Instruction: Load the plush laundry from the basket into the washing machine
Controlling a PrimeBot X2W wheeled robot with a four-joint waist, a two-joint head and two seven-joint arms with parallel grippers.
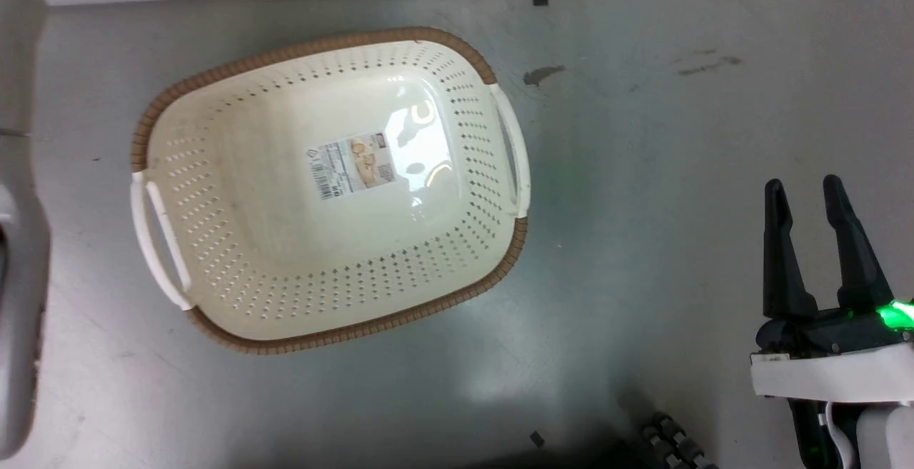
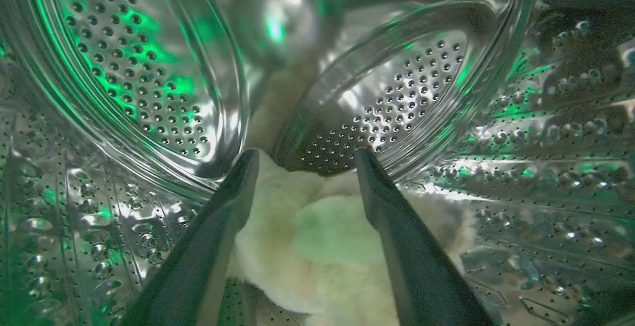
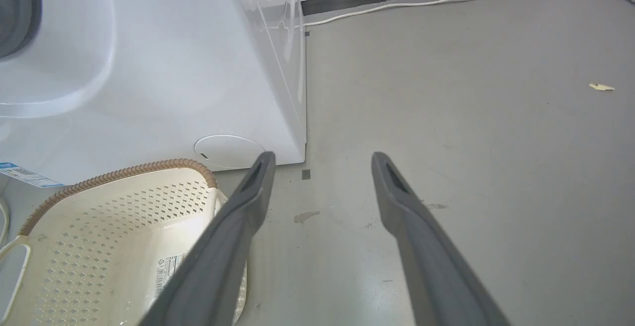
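The cream basket (image 1: 214, 240) lies on the grey floor with nothing in it but the label on its bottom; its corner (image 3: 99, 217) also appears at the lower left of the right wrist view. Inside the perforated steel drum (image 2: 149, 78) of the washing machine (image 3: 149, 78), the fluffy cream plush laundry (image 2: 317, 246) rests on the drum's bottom. My left gripper (image 2: 307, 160) is open inside the drum, its fingers spread either side of the plush and above it. My right gripper (image 1: 807, 190) is open over bare floor to the right of the basket, also shown as (image 3: 322, 160).
The washer's white front and its lower right corner (image 3: 297, 147) stand just behind the basket. A white cable (image 3: 421, 2) runs along the dark skirting at the back wall. A small scrap (image 3: 601, 87) lies on the floor at the right, and a stain (image 1: 543, 75) beside the basket.
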